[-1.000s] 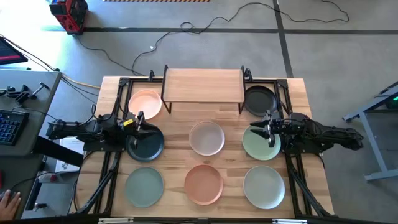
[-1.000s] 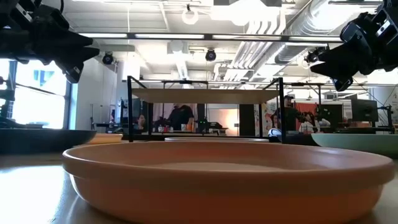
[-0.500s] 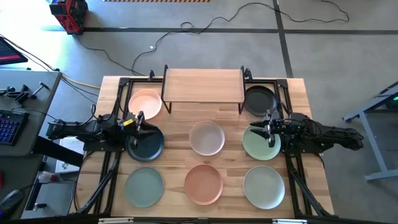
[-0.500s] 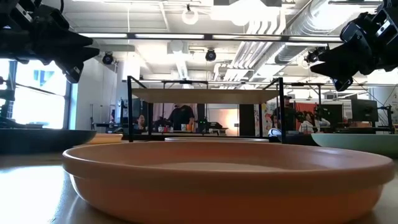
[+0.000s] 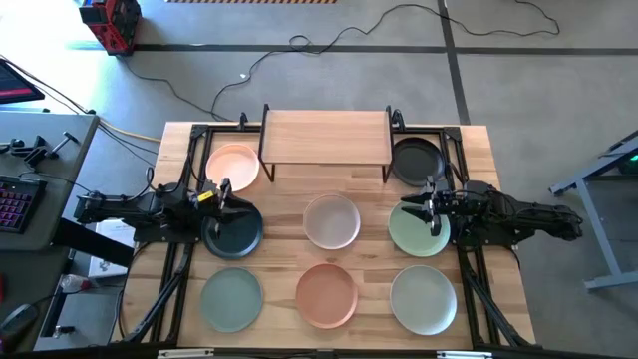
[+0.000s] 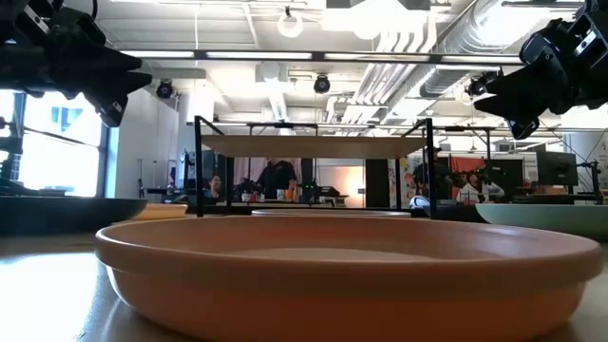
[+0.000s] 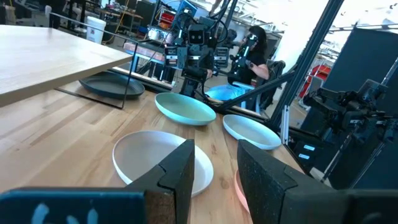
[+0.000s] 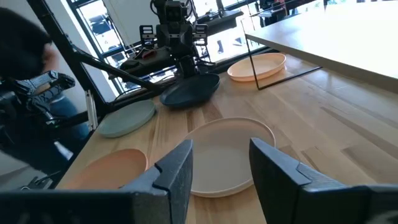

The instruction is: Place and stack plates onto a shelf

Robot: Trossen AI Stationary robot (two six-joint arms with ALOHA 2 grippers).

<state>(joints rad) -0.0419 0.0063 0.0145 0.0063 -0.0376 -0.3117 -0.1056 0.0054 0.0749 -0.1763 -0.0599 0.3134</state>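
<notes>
The light wood shelf (image 5: 325,138) stands at the table's far middle, bare on top. Several plates rest flat on the tabletop: peach (image 5: 233,165), black (image 5: 417,160), dark teal (image 5: 232,231), whitish (image 5: 331,220), pale green (image 5: 419,229), sage green (image 5: 231,297), terracotta (image 5: 326,294) and a pale one (image 5: 423,298). My left gripper (image 5: 224,196) is open and empty, raised above the dark teal plate's far rim. My right gripper (image 5: 431,205) is open and empty, raised above the pale green plate. In the low view, both the left gripper (image 6: 104,81) and the right gripper (image 6: 518,95) hang well above the table.
The shelf's thin black legs (image 5: 263,150) stand beside the peach and black plates. Black arm frames run along the table's left and right edges. A side desk with a keyboard (image 5: 15,199) is left of the table. People show in the room behind (image 6: 275,180).
</notes>
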